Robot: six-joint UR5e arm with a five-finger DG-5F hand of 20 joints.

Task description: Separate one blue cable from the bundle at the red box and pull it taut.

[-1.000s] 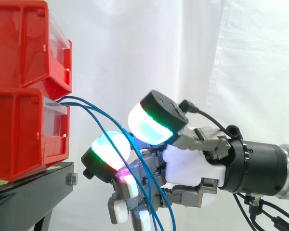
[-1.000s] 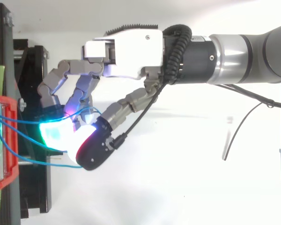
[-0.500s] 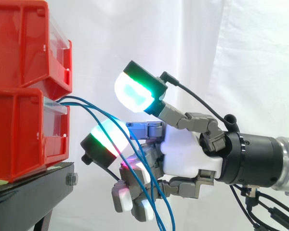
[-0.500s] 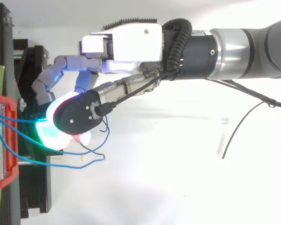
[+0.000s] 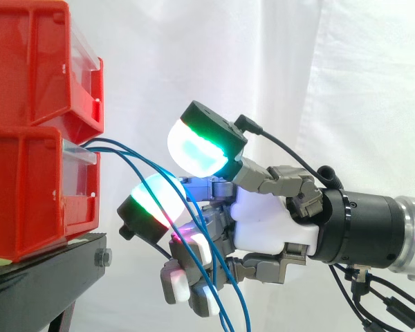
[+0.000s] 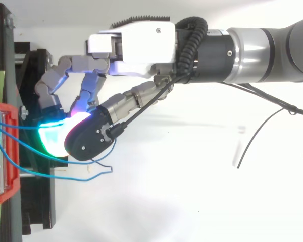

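Several thin blue cables (image 5: pixel 135 155) leave the front of the lower red bin (image 5: pixel 34 194) and arc down to the right. My hand (image 5: pixel 266 225) reaches in from the right with its fingers curled, and the cables run through them. The upper cable passes between the thumb's green-cyan pad (image 5: pixel 197 145) and a finger's glowing pad (image 5: pixel 152 204) just below it. The other cables hang across the lower curled fingers and drop out of view. In the top view the hand (image 6: pixel 136 48) covers the cables (image 6: pixel 20 151) right of the bin, and a slack loop (image 6: pixel 98 171) trails out beside the thumb.
A second red bin (image 5: pixel 34 62) sits on top of the lower one. Both rest on a black stand (image 5: pixel 41 277) at the left. A white curtain hangs behind, and open space lies to the right of and below the hand.
The thumb swung up and away from the finger pad, then came back down toward it. The palm stayed near the same spot, and a cable loop slid out beside the thumb.
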